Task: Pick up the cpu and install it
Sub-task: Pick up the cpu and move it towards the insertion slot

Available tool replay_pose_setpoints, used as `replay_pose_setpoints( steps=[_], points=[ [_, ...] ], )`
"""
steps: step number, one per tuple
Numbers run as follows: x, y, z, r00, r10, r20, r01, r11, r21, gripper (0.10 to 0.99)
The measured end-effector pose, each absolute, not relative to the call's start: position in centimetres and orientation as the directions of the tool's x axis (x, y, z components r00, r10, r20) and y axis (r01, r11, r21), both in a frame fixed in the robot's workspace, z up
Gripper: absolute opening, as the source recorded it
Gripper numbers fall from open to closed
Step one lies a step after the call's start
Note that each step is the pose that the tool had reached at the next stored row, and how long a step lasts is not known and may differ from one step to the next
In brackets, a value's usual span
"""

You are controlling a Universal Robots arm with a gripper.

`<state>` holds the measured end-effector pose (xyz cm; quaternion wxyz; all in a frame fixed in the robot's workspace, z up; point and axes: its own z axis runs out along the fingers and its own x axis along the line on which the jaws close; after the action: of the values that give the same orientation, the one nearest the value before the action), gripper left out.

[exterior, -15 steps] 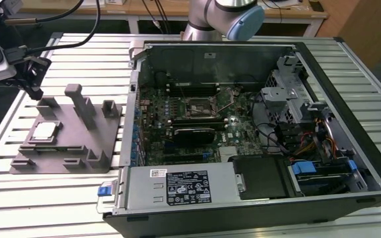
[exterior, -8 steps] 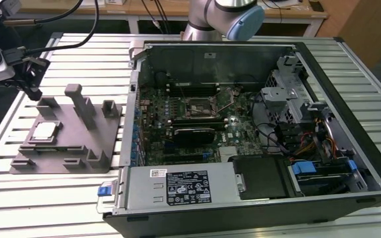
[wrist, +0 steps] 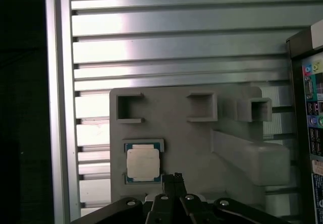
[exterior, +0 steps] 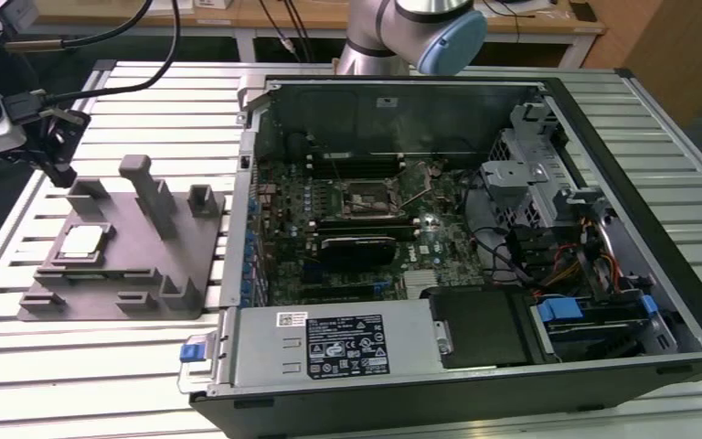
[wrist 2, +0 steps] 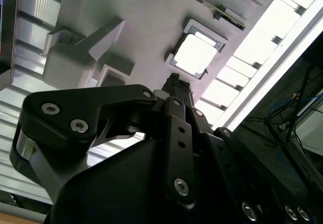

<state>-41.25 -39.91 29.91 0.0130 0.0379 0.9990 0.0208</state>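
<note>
The cpu is a small pale square chip lying flat in a recess of the grey plastic fixture at the exterior view's left, on the slatted table. My gripper hangs above the far end of the fixture, clear of the chip. In both wrist views the cpu sits a short way beyond the fingertips, which are pressed together with nothing between them. The gripper is shut and empty. The motherboard's square socket lies inside the open computer case.
The open computer case takes up the middle and the exterior view's right of the table, with a drive cage and power supply inside. Upright posts stand on the fixture beside the chip. The arm's base stands behind the case.
</note>
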Motion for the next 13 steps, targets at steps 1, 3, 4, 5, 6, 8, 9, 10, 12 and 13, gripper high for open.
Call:
replay_pose_setpoints(
  steps=[1, 3, 4, 5, 6, 8, 9, 10, 12, 13],
  points=[
    [-41.29, -39.91, 29.87, -0.997, 0.076, -0.024, 0.075, 0.996, 0.043, 0.106],
    [-41.39, -39.91, 29.8, -0.997, 0.076, -0.024, 0.075, 0.996, 0.043, 0.106],
    [-41.45, -39.91, 29.76, -0.997, 0.076, -0.024, 0.075, 0.996, 0.043, 0.106],
    [-41.5, -39.91, 29.71, -0.997, 0.076, -0.025, 0.075, 0.996, 0.043, 0.106],
    [-41.55, -39.91, 29.66, -0.997, 0.076, -0.025, 0.075, 0.996, 0.043, 0.106],
    [-41.62, -39.91, 29.56, -0.997, 0.076, -0.025, 0.075, 0.996, 0.043, 0.106],
    [-41.67, -39.91, 29.5, -0.997, 0.076, -0.025, 0.075, 0.996, 0.043, 0.106],
    [-41.71, -39.91, 29.44, -0.997, 0.076, -0.024, 0.075, 0.996, 0.043, 0.106],
    [-41.77, -39.91, 29.27, -0.997, 0.076, -0.025, 0.075, 0.996, 0.043, 0.106],
    [-41.81, -39.91, 29.17, -0.997, 0.076, -0.025, 0.075, 0.996, 0.043, 0.106]
  ],
)
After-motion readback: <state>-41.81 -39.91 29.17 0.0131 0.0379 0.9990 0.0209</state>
